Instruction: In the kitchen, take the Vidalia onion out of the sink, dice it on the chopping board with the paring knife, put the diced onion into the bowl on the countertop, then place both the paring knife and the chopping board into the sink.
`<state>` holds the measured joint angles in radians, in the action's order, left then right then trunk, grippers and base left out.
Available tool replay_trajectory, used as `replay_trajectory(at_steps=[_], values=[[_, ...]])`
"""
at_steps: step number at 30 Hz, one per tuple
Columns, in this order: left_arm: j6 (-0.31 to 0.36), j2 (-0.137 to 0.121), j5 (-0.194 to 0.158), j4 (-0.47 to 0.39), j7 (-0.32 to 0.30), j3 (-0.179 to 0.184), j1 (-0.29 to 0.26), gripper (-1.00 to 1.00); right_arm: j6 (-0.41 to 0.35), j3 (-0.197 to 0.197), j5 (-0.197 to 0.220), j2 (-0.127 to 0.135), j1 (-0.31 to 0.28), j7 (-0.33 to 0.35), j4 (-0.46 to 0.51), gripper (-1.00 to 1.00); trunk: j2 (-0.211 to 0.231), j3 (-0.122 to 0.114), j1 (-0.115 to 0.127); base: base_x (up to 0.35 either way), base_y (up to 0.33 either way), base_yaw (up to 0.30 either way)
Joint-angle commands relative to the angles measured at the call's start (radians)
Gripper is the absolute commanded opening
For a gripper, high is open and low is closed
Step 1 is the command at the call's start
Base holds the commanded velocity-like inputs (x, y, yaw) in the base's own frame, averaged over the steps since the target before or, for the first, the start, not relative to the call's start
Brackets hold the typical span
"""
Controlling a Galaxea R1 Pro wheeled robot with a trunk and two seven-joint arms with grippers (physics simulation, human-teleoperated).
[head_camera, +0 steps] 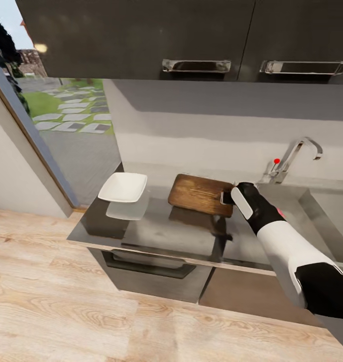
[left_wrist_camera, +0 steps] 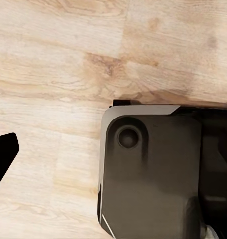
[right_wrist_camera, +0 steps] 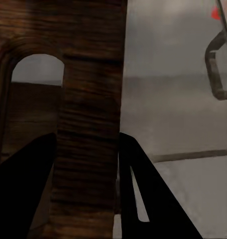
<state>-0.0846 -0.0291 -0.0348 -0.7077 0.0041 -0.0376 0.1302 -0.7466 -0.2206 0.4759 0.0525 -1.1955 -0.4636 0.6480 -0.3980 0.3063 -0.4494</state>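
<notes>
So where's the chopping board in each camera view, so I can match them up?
Head view: the chopping board is held just above the countertop, between the bowl and the tap, with the right gripper at its slotted end.
Left wrist view: not in this picture; wood floor and part of the robot's body.
Right wrist view: the board's handle bar runs between the two fingers.
Shared landmark: the tap.

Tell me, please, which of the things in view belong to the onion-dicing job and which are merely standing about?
Belonging to the job:
- chopping board, its handle end between the right tool's fingers
- bowl
- countertop
- sink

Standing about:
- tap with its red knob
- upper cabinets
- wooden floor
- window
</notes>
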Motion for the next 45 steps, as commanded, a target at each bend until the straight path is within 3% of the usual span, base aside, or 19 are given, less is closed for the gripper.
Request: replay_trajectory(at_steps=[1,16,21,26,36,40,45], values=[[-0.001,0.0,-0.004,-0.001,0.0,0.0,0.0,1.0,-0.012,-0.006,0.005,0.002,-0.002,0.004,0.004,-1.0,-0.002,0.001,-0.001,0.0,0.0,0.0],[-0.001,0.0,-0.004,0.0,0.0,0.001,0.0,1.0,-0.037,-0.035,0.006,0.046,-0.001,0.031,0.005,-1.0,-0.002,0.001,-0.001,0.002,-0.003,0.0],[-0.001,0.0,-0.004,0.001,-0.001,0.001,0.0,1.0,-0.037,-0.039,0.006,0.049,-0.002,0.031,0.004,-1.0,-0.002,0.001,-0.001,0.108,-0.125,0.0],[-0.001,0.0,-0.004,0.001,-0.001,0.001,0.0,1.0,-0.037,-0.071,0.006,0.049,-0.002,0.031,0.004,-1.0,-0.002,0.001,-0.001,0.082,-0.089,0.0],[-0.001,0.0,-0.004,0.006,-0.001,0.001,0.0,1.0,-0.037,-0.078,0.006,0.047,-0.001,0.031,0.002,-1.0,-0.002,0.001,-0.001,0.005,-0.005,0.0],[-0.001,0.0,-0.004,0.008,-0.001,0.001,0.0,1.0,-0.037,-0.131,0.006,0.048,-0.002,0.053,0.002,-1.0,-0.002,0.001,-0.001,0.0,0.0,0.0],[-0.001,0.0,-0.004,0.008,-0.001,0.001,0.0,1.0,-0.037,-0.153,0.004,0.056,-0.001,0.122,-0.005,-1.0,-0.002,0.001,-0.001,0.0,0.0,0.0]])
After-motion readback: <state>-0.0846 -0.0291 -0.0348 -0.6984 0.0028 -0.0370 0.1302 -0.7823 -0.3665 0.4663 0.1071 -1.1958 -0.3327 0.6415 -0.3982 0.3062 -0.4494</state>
